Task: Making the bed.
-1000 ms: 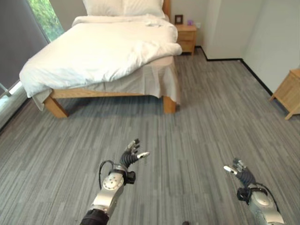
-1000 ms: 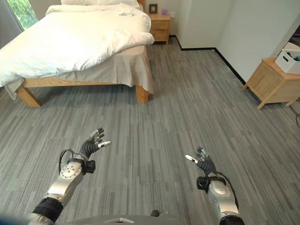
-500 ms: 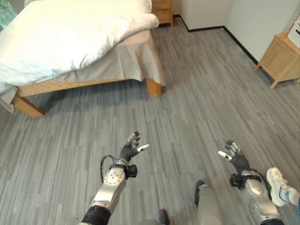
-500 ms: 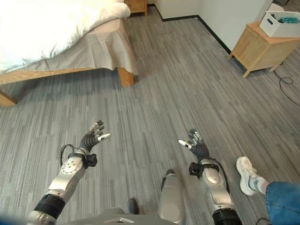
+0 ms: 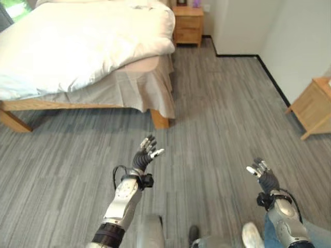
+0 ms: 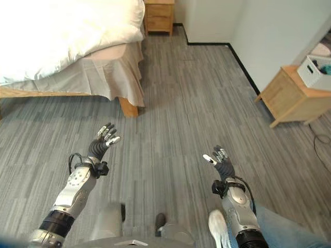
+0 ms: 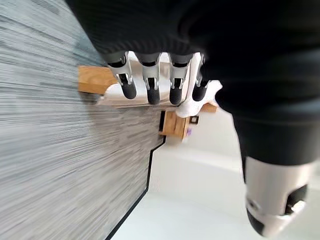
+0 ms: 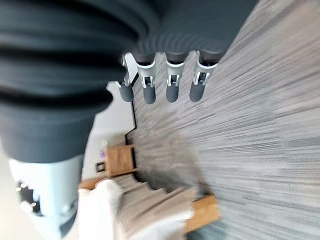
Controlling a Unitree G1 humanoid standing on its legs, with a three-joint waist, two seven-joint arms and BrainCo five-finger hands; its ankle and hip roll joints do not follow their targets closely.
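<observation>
While no writing shows, bed (image 5: 77,46) unmade.

Smooth silver-grey left arm (image 5: 121,199) and right arm (image 5: 285,223), each ringed with a black ribbed band low on the forearm and rounded into a pale disc at the wrist. Left hand (image 5: 146,155) and right hand (image 5: 261,173) sheathed over back and wrist in a dark ribbed cover. Slim silver left-hand fingers (image 7: 150,82) with small bracket-like hinges, capped in matt dark tips. Likewise the right-hand fingers (image 8: 172,82). Thick pale-silver thumb (image 7: 272,200) with dark round recesses near its end.
</observation>
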